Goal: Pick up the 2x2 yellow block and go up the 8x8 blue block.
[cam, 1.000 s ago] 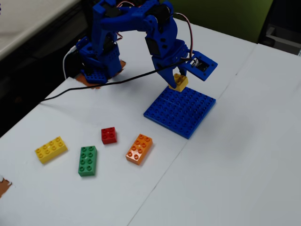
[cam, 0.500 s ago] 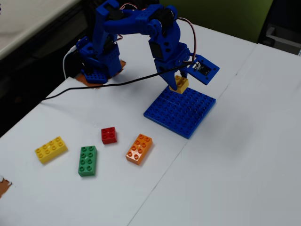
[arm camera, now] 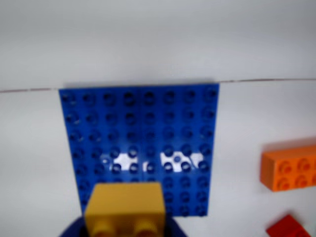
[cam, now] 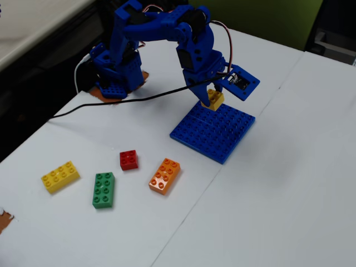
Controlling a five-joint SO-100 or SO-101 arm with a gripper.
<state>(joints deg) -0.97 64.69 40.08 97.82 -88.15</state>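
My gripper (cam: pixel 212 100) is shut on the 2x2 yellow block (cam: pixel 214 100) and holds it just above the near-arm edge of the 8x8 blue block (cam: pixel 213 132). In the wrist view the yellow block (arm camera: pixel 125 207) fills the bottom centre, with the dark blue jaws either side of it. The blue baseplate (arm camera: pixel 143 133) lies flat beyond it on the white table. I cannot tell whether the brick touches the plate's studs.
In the fixed view a red 2x2 brick (cam: pixel 128 159), an orange brick (cam: pixel 164 176), a green brick (cam: pixel 103 189) and a long yellow brick (cam: pixel 59 176) lie on the table left of the plate. The orange brick (arm camera: pixel 290 168) and the red brick (arm camera: pixel 289 228) show at right in the wrist view.
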